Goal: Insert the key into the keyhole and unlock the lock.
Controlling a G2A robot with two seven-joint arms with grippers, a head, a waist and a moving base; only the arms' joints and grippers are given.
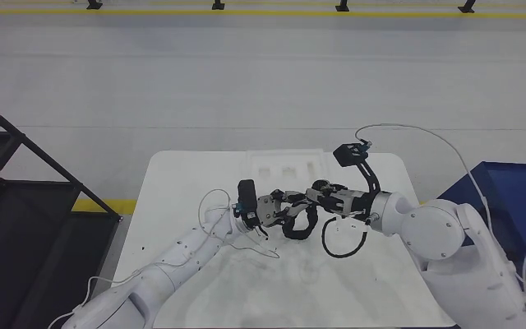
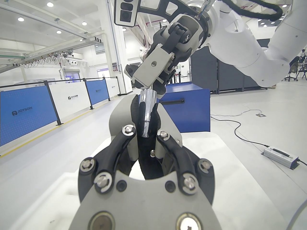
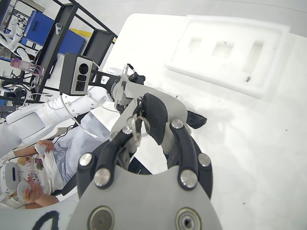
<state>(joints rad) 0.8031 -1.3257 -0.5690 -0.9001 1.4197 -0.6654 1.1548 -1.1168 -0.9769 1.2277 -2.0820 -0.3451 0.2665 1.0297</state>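
Up in the top view, the two arms met over the middle of the white counter (image 1: 174, 197). The left gripper (image 1: 275, 212) and the right gripper (image 1: 302, 204) were tip to tip, and a white foam tray (image 1: 288, 159) lay on the counter behind them. From the left wrist, the left fingers (image 2: 135, 113) were clenched on the shiny lock (image 2: 146, 116), holding it up off the counter with its top end poking out. The right gripper sat on that top end, touching it. From the right wrist, the right fingers (image 3: 153, 118) were pinched on the key (image 3: 138, 123), and its ring (image 3: 130, 120) hung loose beside them. The key's tip was hidden, so I could not tell if it was in the keyhole yet. I think the job was at the push-in part. If the key was tilted a bit, it could jam or slip out of the fingers. If the right arm turned too hard, the smooth lock could spin in the left fingers or drop onto the counter.
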